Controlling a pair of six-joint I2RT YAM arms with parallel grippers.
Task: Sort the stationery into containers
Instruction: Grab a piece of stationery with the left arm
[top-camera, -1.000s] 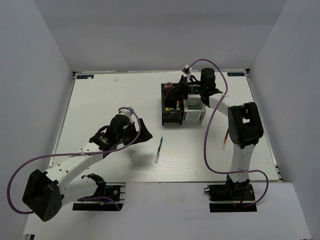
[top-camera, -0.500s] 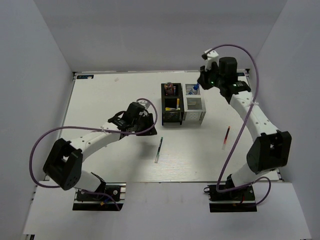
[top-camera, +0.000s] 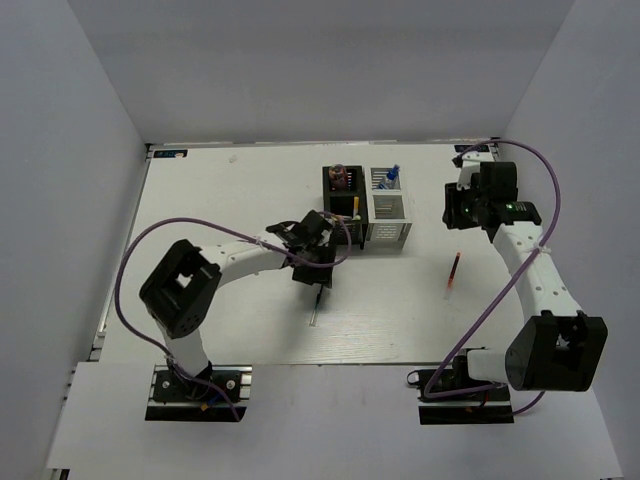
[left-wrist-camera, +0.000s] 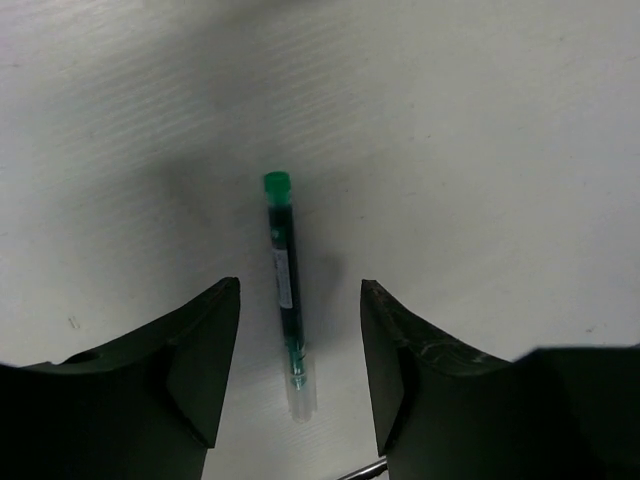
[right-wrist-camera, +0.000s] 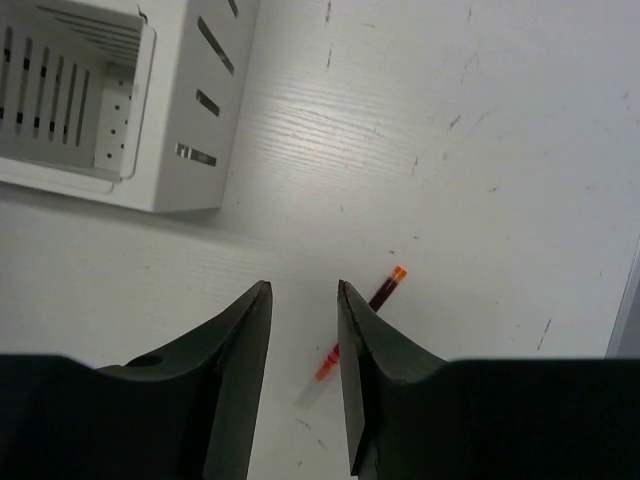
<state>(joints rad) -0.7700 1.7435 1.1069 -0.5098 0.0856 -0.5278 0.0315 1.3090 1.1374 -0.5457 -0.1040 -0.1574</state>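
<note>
Nothing can be read: the pale label (left-wrist-camera: 282, 272) on the dark pen (left-wrist-camera: 289, 320) is too blurred.

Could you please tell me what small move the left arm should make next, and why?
Probably lower the left end effector straight down around the dark pen: it lies centred between the open jaws and is not yet gripped.

Left holder (top-camera: 340, 234) beside right holder (top-camera: 388, 231)

left arm (top-camera: 245, 252): white links, black joints | right arm (top-camera: 540, 270): same white and black | purple cable (top-camera: 122, 282) looped along each | black base plates (top-camera: 215, 385) | left gripper (left-wrist-camera: 300, 287), right gripper (right-wrist-camera: 303, 287): matte black curved fingers
</note>
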